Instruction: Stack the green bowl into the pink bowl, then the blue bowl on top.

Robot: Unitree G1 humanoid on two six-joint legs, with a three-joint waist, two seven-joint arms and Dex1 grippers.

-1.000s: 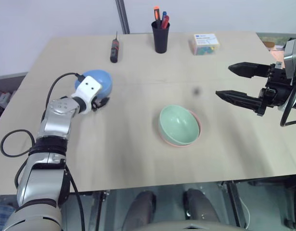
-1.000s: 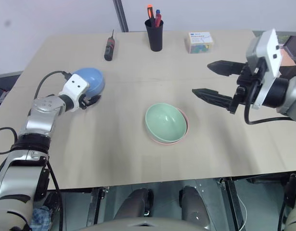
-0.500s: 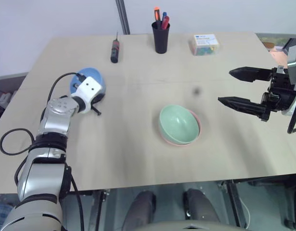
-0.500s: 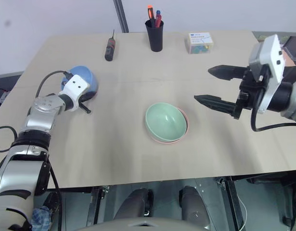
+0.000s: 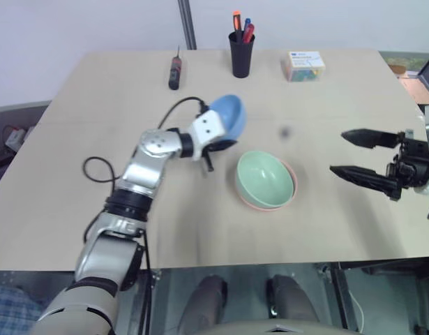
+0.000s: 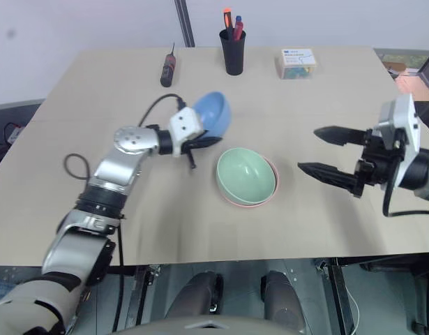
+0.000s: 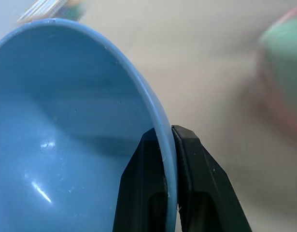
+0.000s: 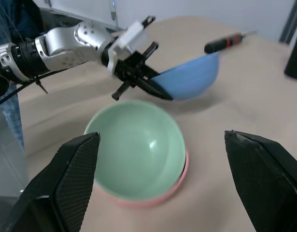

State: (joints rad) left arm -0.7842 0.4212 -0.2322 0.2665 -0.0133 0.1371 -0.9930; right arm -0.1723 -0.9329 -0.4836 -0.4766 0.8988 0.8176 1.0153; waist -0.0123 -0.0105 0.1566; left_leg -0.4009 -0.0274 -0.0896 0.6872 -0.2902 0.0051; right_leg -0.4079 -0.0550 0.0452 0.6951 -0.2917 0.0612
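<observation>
1. The blue bowl is held off the table, tilted, its rim pinched between the two fingers of the left end effector, one finger inside the wall and one outside.
2. The green bowl already sits nested in the pink bowl, whose rim shows as a thin crescent on the stack's right and near side. The stack stands at mid-table, opening up.
3. The relation the coming move turns on: the stack lies just beside the blue bowl, to the robot's right and a little nearer the robot. The blue bowl is not yet over it.
4. The bowl would likely need carrying that way and levelling, so its base drops into the green one instead of catching a rim.
5. The left arm is the nearer one, and it carries the load.
6. The right end effector hovers well to the right of the stack, fingers spread wide and holding nothing, pointing towards it.
7. A screwdriver, pen cup and small box lie at the far edge, well apart.
</observation>
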